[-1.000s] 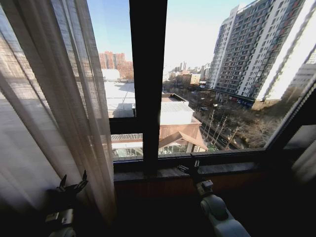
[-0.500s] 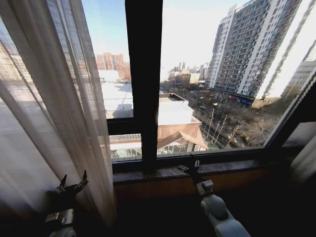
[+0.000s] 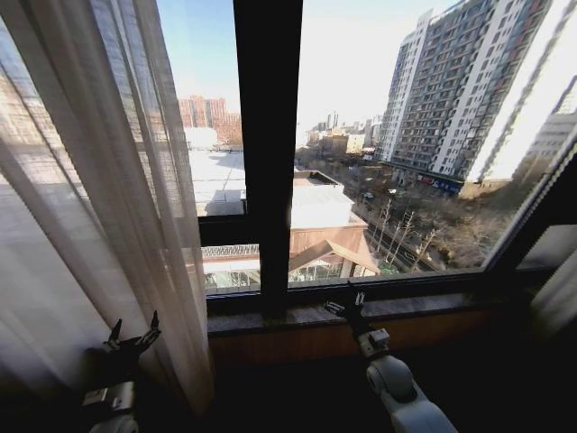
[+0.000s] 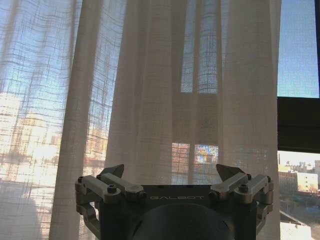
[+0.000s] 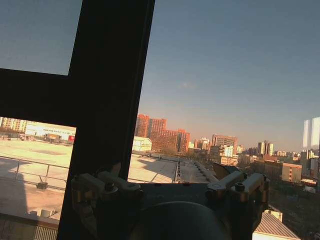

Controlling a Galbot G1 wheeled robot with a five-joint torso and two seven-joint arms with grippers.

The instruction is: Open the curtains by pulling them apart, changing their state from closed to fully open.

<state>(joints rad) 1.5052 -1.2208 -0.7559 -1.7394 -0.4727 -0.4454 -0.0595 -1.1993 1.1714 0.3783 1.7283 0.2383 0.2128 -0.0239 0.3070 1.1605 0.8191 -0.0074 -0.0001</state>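
The curtains (image 3: 99, 207) hang as a sheer cream pleated panel bunched over the left part of the window, and their folds (image 4: 165, 90) hang right in front of my left gripper. My left gripper (image 3: 132, 337) sits low at the panel's inner edge, open, with nothing between its fingers (image 4: 171, 173). My right gripper (image 3: 347, 305) is out over the window sill near the dark centre post, also open and holding nothing (image 5: 170, 174). A pale strip of fabric (image 3: 554, 298) shows at the far right edge.
The dark window frame's centre post (image 3: 268, 153) and a cross bar (image 3: 221, 230) stand between the panes. A stone sill (image 3: 406, 308) runs below the glass. Beyond the glass are rooftops and a tall apartment block (image 3: 469, 90).
The head camera has shifted slightly sideways. Both grippers keep the same places and stay open; the curtain has not visibly moved.
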